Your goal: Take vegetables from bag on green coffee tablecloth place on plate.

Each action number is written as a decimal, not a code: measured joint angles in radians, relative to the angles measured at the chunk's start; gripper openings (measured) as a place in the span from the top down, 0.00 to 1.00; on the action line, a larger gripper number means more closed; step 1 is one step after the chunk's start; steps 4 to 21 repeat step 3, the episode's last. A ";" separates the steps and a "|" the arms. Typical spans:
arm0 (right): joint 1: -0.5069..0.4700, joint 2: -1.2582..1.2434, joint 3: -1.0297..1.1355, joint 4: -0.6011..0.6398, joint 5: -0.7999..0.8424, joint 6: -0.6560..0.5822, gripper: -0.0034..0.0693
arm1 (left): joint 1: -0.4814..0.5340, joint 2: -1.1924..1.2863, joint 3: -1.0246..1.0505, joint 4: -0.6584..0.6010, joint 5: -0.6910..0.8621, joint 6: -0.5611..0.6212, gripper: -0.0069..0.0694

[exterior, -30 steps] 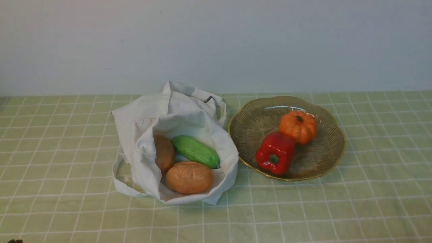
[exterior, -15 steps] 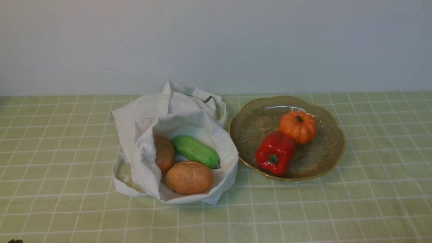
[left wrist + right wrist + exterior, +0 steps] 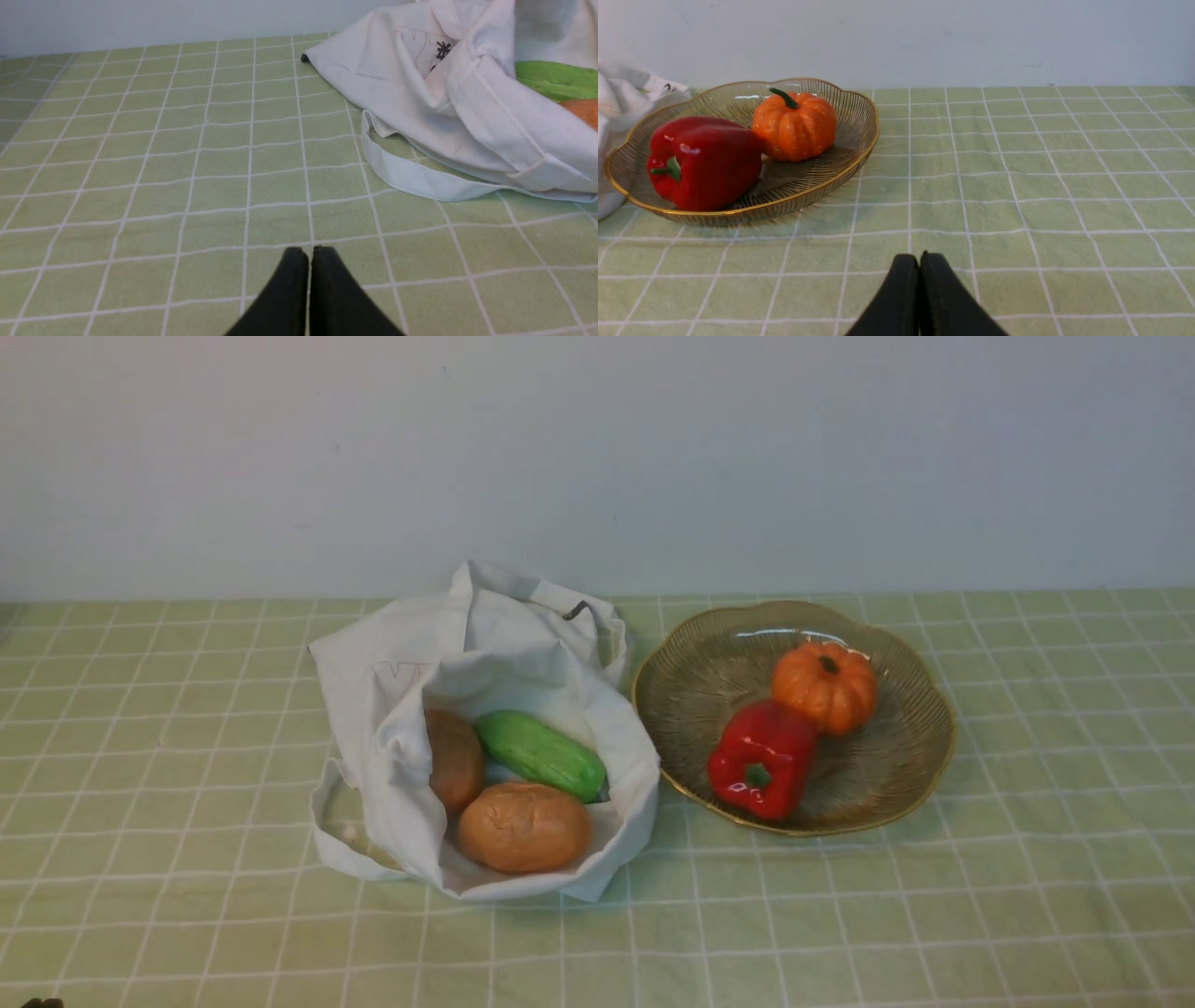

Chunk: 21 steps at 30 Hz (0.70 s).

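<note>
The white bag [image 3: 392,681] lies open on the green coffee tablecloth [image 3: 168,747]. In it lie a green cucumber [image 3: 541,755] and two brown potatoes [image 3: 524,827] [image 3: 455,758]. The glass plate [image 3: 700,681] stands to its right and holds a red bell pepper [image 3: 762,759] and an orange pumpkin [image 3: 825,686]. My left gripper [image 3: 310,252] is shut and empty above bare cloth, apart from the bag [image 3: 420,88]. My right gripper [image 3: 919,258] is shut and empty, apart from the plate [image 3: 822,182] with the pepper [image 3: 705,161]. Neither gripper shows clearly in the front view.
A pale wall [image 3: 597,457] runs along the back of the table. The bag's loop handle [image 3: 411,175] lies flat on the cloth beside the bag. Bare cloth stretches to the left of the bag and to the right of the plate.
</note>
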 joint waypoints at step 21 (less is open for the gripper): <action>0.000 0.000 0.000 0.000 0.000 0.000 0.97 | 0.000 0.000 0.000 0.000 0.000 0.000 0.92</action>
